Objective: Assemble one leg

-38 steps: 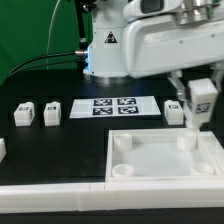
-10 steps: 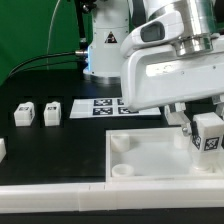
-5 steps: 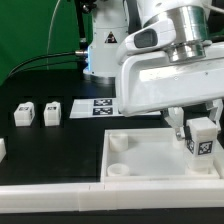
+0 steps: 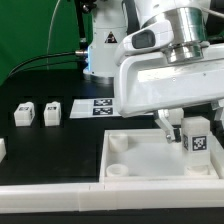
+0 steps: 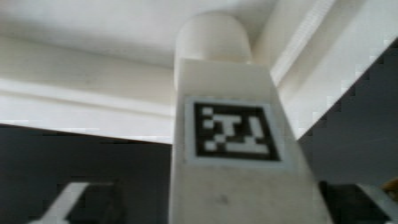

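My gripper (image 4: 186, 128) is opening around a leg (image 4: 197, 133), a white block with a black-and-white marker tag on its face. It stands in the front right part of the large white tabletop (image 4: 140, 170). In the wrist view the leg (image 5: 231, 140) fills the middle between my dark fingers (image 5: 63, 200), its rounded end pointing at the tabletop's white rim (image 5: 107, 80). Two more legs (image 4: 23, 114) (image 4: 52, 113) stand on the black table at the exterior view's left.
The marker board (image 4: 95, 107) lies behind the tabletop, partly hidden by my arm. The robot base (image 4: 100, 50) stands at the back. A white block (image 4: 2, 150) sits at the left edge. A white bar (image 4: 50, 196) runs along the front.
My gripper with the leg has moved a little toward the exterior view's left and slightly down over the tabletop's right side. The leg is being let go.
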Tool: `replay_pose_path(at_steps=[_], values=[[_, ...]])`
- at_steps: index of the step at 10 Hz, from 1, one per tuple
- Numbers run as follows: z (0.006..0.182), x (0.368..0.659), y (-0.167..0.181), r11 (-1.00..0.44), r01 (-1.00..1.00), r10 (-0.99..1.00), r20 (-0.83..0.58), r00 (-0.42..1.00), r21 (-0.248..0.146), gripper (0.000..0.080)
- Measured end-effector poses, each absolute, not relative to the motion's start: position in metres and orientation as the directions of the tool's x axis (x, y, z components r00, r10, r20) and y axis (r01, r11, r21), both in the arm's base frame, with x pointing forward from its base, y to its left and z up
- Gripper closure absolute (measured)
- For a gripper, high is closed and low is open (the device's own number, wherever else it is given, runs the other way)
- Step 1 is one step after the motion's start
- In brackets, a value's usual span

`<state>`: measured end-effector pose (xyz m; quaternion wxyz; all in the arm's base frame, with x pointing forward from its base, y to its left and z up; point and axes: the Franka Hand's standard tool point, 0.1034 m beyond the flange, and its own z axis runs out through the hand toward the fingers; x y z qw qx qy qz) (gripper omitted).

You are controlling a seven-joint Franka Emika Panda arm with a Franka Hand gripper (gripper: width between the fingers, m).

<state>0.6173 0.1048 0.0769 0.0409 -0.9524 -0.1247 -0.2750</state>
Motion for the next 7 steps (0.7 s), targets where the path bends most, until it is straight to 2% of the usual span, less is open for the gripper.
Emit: replay_pose_path(at_steps=[1, 7], values=[[0.0769, 0.6172, 0.1055, -0.965, 0.261, 0.216, 0.534, 0.817, -0.009, 0.0171], [0.0788, 0.6196, 0.1048, -0.965, 0.261, 0.216, 0.533, 0.818, -0.009, 0.0150]])
